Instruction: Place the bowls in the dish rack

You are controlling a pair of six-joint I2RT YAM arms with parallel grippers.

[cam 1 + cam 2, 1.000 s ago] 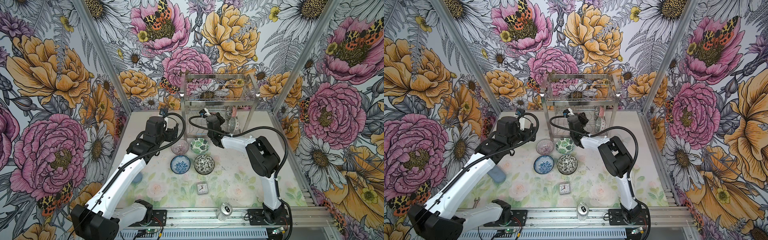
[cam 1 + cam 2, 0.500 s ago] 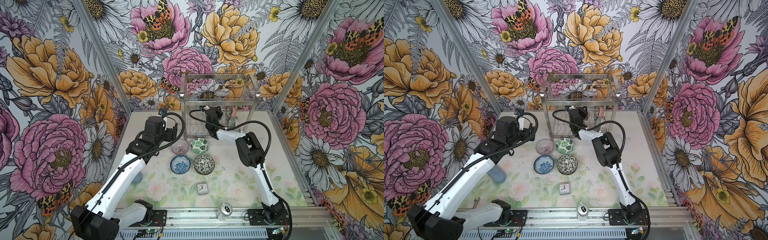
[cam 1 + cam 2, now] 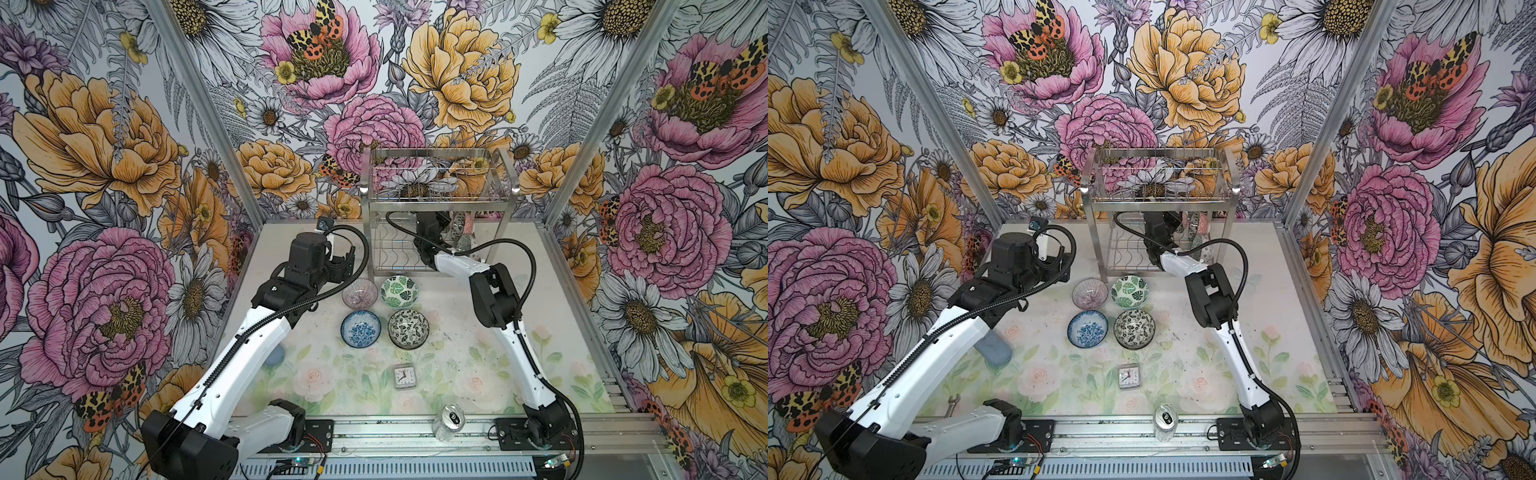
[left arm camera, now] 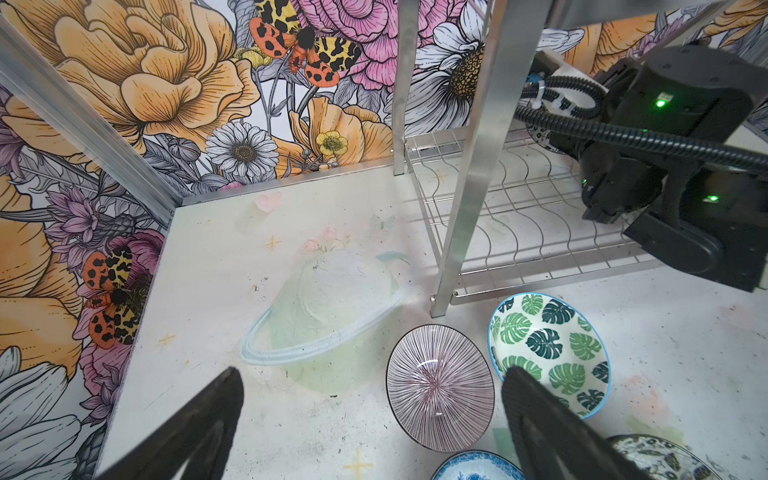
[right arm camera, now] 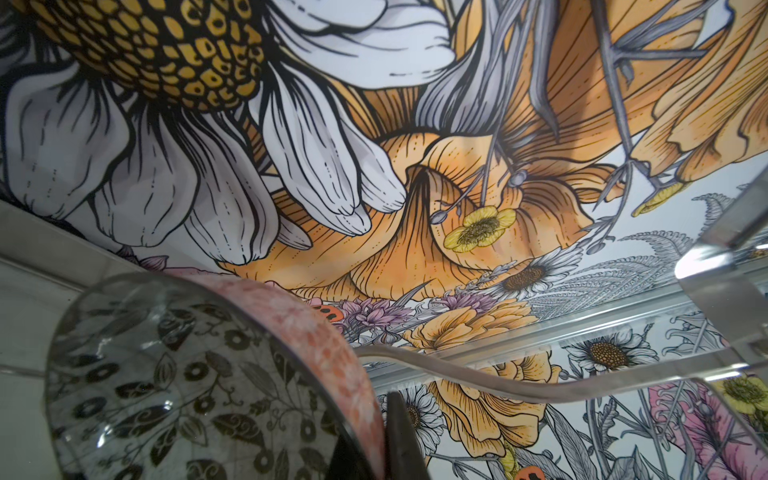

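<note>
The floral bowl (image 5: 166, 395), stiff, slippery and breakable I judge, is inside the dish rack (image 3: 436, 203), its thin rim pinched by my right end effector (image 5: 378, 432). Before the rack, my left end effector (image 4: 372, 374) stands wide over the striped bowl (image 4: 440, 386).

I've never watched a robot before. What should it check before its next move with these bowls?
1. Left pincer open: ok.
2. Striped bowl close ahead of it: ok.
3. Right pincer shut, inside the dish rack at its wavy tier: ok.
4. Whether that shut pincer holds a bowl: ok, it does.
5. Bare slots on the wavy tier: ok.
6. All bowls loaded: not ok; the leaf bowl, blue floral bowl and black-and-white bowl sit on the table.
</note>
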